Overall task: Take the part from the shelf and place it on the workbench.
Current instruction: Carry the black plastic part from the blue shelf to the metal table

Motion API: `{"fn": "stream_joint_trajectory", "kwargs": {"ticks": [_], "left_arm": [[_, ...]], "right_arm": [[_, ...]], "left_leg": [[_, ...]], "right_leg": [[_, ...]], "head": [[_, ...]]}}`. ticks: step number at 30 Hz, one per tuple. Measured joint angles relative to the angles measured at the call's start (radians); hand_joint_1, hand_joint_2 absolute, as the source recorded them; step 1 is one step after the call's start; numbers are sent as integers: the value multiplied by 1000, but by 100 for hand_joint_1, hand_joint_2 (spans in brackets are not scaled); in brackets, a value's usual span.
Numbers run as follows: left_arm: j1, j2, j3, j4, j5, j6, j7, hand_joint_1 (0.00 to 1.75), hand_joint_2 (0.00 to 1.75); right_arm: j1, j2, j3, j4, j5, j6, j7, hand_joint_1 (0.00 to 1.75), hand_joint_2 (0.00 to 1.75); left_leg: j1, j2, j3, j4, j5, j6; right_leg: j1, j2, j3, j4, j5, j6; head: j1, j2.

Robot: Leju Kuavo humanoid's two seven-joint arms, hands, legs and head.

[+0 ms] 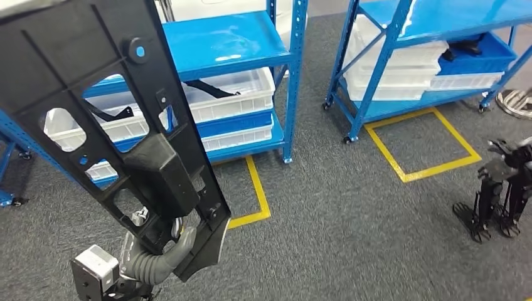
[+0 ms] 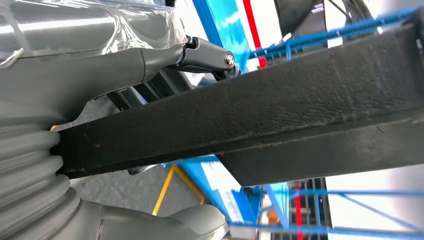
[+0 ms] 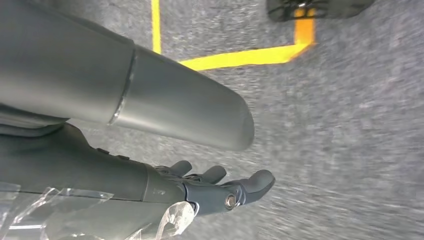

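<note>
A grey carpet floor (image 1: 351, 207) is lying under everything, with yellow tape squares (image 1: 421, 143) marking spots beside two blue shelves. On the left, the first blue shelf (image 1: 238, 44) is holding white bins (image 1: 232, 94). In front of it, the robot's left hand (image 1: 164, 252) is gripping the bottom end of the big black part (image 1: 106, 94), so the part is off the shelf and standing up tall and leaning. I think it is held low so the long piece is staying clear while it is carried. The second shelf (image 1: 439, 19) is farther right. The right hand (image 3: 220, 187) is hanging over the floor, holding nothing, fingers apart. I am not seeing a bench.
</note>
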Motion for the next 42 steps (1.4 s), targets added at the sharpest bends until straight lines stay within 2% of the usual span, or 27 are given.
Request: {"fn": "stream_joint_trajectory", "kwargs": {"ticks": [2, 3, 4, 5, 7, 8, 10, 11, 13, 15, 17, 19, 20, 21, 23, 24, 25, 28, 30, 32, 33, 34, 35, 36, 39, 41, 42], "left_arm": [[0, 0, -1, 1, 0, -1, 0, 175, 175], [0, 0, -2, 2, 0, -2, -1, 175, 175], [0, 0, -2, 4, 0, -3, -1, 175, 175], [0, 0, -2, 5, 0, -4, -1, 175, 175], [0, 0, -2, 6, -2, -7, -2, 175, 175], [0, 0, -2, 6, -2, -8, -2, 175, 175], [-2, -1, -2, 7, -4, -10, -4, 175, 175], [-3, -2, -3, 7, -4, -10, -5, 175, 175], [-4, -3, -3, 8, -6, -11, -6, 175, 175], [-4, -4, -4, 9, -7, -12, -6, 175, 175], [-3, -6, -5, 9, -8, -13, -6, 175, 175], [-2, -6, -5, 10, -8, -14, -6, 175, 175], [-2, -6, -5, 11, -8, -14, -6, 175, 175], [-1, -7, -6, 11, -8, -14, -6, 175, 175], [-2, -7, -6, 12, -10, -16, -6, 175, 175], [-3, -8, -6, 12, -11, -17, -6, 175, 175], [-4, -9, -6, 12, -13, -18, -6, 175, 175], [-6, -11, -7, 13, -18, -20, -7, 175, 175], [-6, -12, -8, 14, -21, -21, -10, 175, 175], [-2, -12, -8, 15, -25, -19, -10, 175, 175], [2, -12, -8, 14, -29, -16, -7, 175, 175], [9, -11, -7, 14, -32, -11, -3, 175, 175], [16, -9, -5, 12, -34, -6, 4, 175, 175], [22, -5, -3, 9, -35, -1, 10, 175, 175], [34, 13, 5, -10, -32, 9, 22, 175, 175], [40, 24, 10, -24, -27, 12, 25, 175, 175], [44, 28, 14, -30, -24, 13, 27, 175, 175]], "right_arm": [[-2, 0, 0, 0, -3, 2, 0, 0, 0], [-1, 0, -1, 0, -4, 3, 0, 0, 0], [-1, 0, -1, 0, -4, 3, -1, 0, 0], [-1, 0, -1, 0, -5, 3, -2, 0, 0], [-1, 0, -1, 0, -5, 3, -4, 0, 0], [-2, 1, -1, 0, -5, 4, -4, 0, 0], [-3, 2, -1, 0, -5, 4, -4, 0, 0], [-3, 2, -1, 0, -4, 5, -4, 0, 0], [3, 0, -1, 0, -4, 7, 0, 0, 0], [7, -1, -1, 0, -3, 8, 3, 0, 0], [7, -1, -1, 0, -3, 9, 5, 0, 0], [8, 0, -1, 0, -3, 11, 5, 0, 0], [8, 0, -1, 0, -3, 11, 5, 0, 0], [8, 0, -1, 0, -3, 11, 5, 0, 0], [7, -1, -1, 0, -3, 11, 5, 0, 0], [6, -1, -1, 0, -3, 11, 4, 0, 0], [5, -1, -1, 0, -3, 11, 4, 0, 0], [6, -1, -1, 0, -1, 14, 4, 0, 0], [8, 0, -1, 0, 3, 16, 8, 0, 0], [7, 1, -1, 0, 11, 17, 10, 0, 0], [6, 2, -1, 0, 16, 17, 10, 0, 0], [6, 4, -1, 0, 21, 16, 10, 0, 0], [7, 6, -1, 0, 27, 14, 11, 0, 0], [8, 9, -1, 0, 31, 12, 11, 0, 0], [8, 21, 0, 0, 38, 4, 13, 0, 0], [7, 28, 0, 0, 39, 1, 13, 0, 0], [8, 30, 0, 0, 39, 1, 13, 0, 0]], "left_leg": [[7, -22, -30, 125, -104, -11], [9, -24, -40, 190, -133, -14], [11, -26, -43, 235, -131, -16], [13, -27, -35, 253, -102, -16], [15, -41, 25, 191, -22, -13], [15, -58, 79, 113, -9, -8], [14, -86, 175, -45, -43, 2], [12, -90, 200, -93, -63, 7], [12, -76, 195, -112, -63, 21], [13, -55, 182, -113, -47, 39], [11, -34, 168, -112, -33, 48], [9, -12, 153, -111, -21, 48], [9, -1, 148, -111, -17, 46], [9, 9, 144, -110, -14, 44], [8, 27, 143, -108, -12, 39], [5, 35, 142, -106, -11, 36], [2, 43, 140, -103, -9, 31], [-1, 58, 130, -96, -9, 18], [4, 27, 109, -49, -43, 7], [9, -14, 51, 83, -116, 0], [9, -21, 17, 161, -149, -2], [9, -25, -8, 217, -166, -2], [9, -28, -15, 236, -163, -2], [9, -31, -2, 209, -140, 0], [10, -71, 100, -7, -37, 10], [11, -95, 123, -75, -17, 15], [10, -92, 121, -79, -16, 18]], "right_leg": [[-1, 9, -28, 1, 22, -6], [0, 16, -43, 1, 34, -7], [0, 23, -59, 2, 45, -6], [-1, 31, -76, 2, 57, -4], [-1, 49, -109, 5, 82, 2], [0, 58, -123, 8, 93, 7], [2, 74, -141, 12, 114, 17], [3, 82, -148, 11, 125, 22], [1, 86, -159, 11, 139, 32], [-1, 57, -182, 65, 96, 41], [-3, 25, -230, 207, 2, 50], [-7, 17, -256, 325, -59, 58], [-8, 14, -239, 327, -61, 60], [-8, 10, -199, 287, -48, 60], [-7, -13, -85, 131, -7, 57], [-3, -25, -44, 64, 5, 52], [-1, -34, -22, 21, 10, 46], [2, -22, -28, 4, 13, 25], [-1, -9, -34, 2, 21, 11], [-2, 4, -41, 1, 27, 1], [-2, 12, -45, 2, 30, -3], [-1, 21, -49, 2, 33, -5], [-1, 32, -51, 3, 35, -6], [0, 43, -52, 4, 36, -6], [1, 75, -57, 12, 40, -1], [4, 91, -69, 18, 45, 8], [5, 99, -75, 19, 49, 14]], "head": [[-2, 0], [-2, 0], [-3, 0], [-3, 0], [-3, 0], [-3, 0], [-2, 0], [-2, 0], [-2, 0], [0, 0], [3, 0], [4, 0], [4, 0], [4, 0], [4, 0], [4, 0], [4, 0], [2, 0], [2, 0], [1, 0], [1, 0], [1, 0], [1, 0], [1, 0], [0, 0], [0, 0], [0, 0]]}}
